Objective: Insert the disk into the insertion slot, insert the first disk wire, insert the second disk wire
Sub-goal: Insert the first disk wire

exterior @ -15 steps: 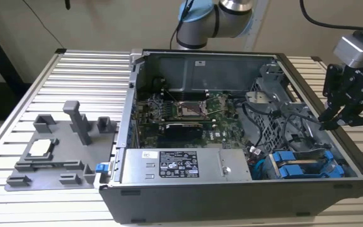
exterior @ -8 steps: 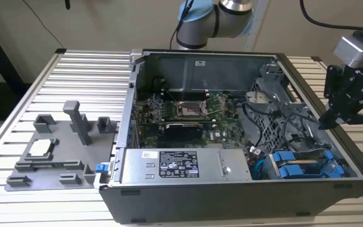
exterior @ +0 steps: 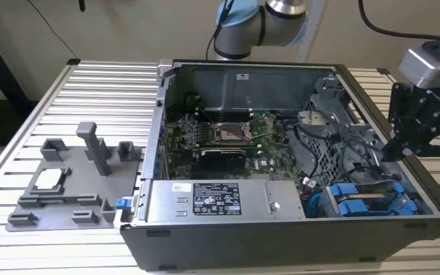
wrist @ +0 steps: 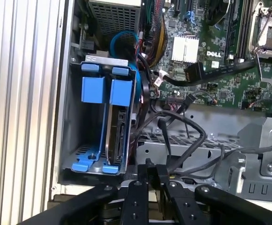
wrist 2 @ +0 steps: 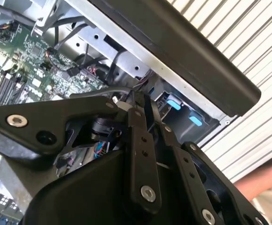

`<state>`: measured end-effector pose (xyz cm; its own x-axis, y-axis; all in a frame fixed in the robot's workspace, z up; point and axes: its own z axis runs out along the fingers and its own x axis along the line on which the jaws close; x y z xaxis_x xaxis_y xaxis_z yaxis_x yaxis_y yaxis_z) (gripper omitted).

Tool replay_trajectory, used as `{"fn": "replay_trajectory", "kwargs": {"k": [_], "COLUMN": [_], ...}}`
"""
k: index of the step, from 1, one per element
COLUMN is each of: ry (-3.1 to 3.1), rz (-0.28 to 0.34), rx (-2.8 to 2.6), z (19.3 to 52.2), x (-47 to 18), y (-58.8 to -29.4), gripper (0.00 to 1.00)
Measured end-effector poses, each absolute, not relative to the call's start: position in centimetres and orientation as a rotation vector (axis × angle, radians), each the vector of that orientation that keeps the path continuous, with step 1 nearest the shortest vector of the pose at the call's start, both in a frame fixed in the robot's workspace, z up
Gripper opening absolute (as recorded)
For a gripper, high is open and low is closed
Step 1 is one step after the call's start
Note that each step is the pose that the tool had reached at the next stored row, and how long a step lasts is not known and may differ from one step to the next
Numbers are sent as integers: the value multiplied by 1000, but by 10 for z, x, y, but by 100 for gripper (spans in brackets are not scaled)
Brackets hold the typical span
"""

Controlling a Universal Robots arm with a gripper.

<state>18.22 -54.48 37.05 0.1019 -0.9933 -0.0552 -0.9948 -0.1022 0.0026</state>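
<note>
1. In the first wrist view the disk [wrist: 119,136] stands on edge inside the insertion slot [wrist: 72,136]. In the exterior view's lower right its blue carrier tops show.
2. The gripper [wrist: 155,168] is clenched beside dark cables [wrist: 187,140]; whether it pinches one is hidden.
</note>
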Motion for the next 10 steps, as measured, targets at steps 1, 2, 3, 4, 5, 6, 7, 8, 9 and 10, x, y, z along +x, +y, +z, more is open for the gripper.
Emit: {"fn": "replay_trajectory", "kwargs": {"k": [1,2,3,4,5,6,7,8,9,10], "ry": [2080,2079,2078,2077,2076,2075,2074,2073,2072,2071], "rz": [66,64,63,61,59,58,56,54,51,48], "rx": [-2305,-2304,-2303,-2302,-2301,-2300,-2299,-2298,-2297,-2296], "z": [371,371,371,371,371,370,370,370,370,370], "x": [180,178,176,174,171,169,167,165,163,161], "y": [-547,-549,-551,-553,-556,-558,-561,-563,-566,-568], "gripper": [19,19,19,19,19,19,19,19,19,19]}}
